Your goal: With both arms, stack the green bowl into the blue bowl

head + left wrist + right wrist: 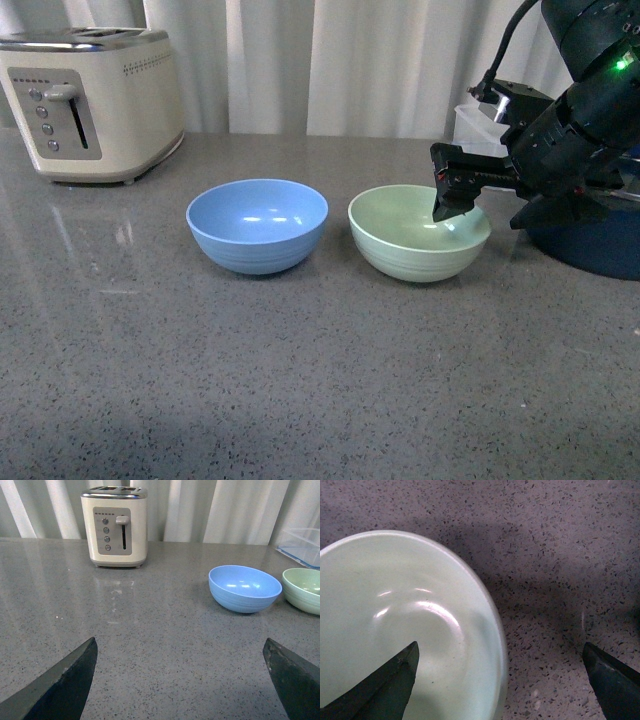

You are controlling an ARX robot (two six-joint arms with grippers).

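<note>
The green bowl (415, 238) sits upright on the grey counter, right of the blue bowl (257, 225); the two stand apart. My right gripper (478, 218) is open and hangs over the green bowl's right rim. In the right wrist view the right gripper (500, 647) straddles the green bowl's (395, 625) rim, with one finger over the inside and the other over the counter outside. My left gripper (179, 642) is open and empty, low over bare counter. It is well short of the blue bowl (245, 587) and the green bowl (305, 590). The left arm is out of the front view.
A cream toaster (90, 100) stands at the back left, also in the left wrist view (115, 525). A dark navy pot (595, 245) sits just right of the green bowl, behind my right arm. A clear plastic container (302, 547) is at the back right. White curtains hang behind the counter.
</note>
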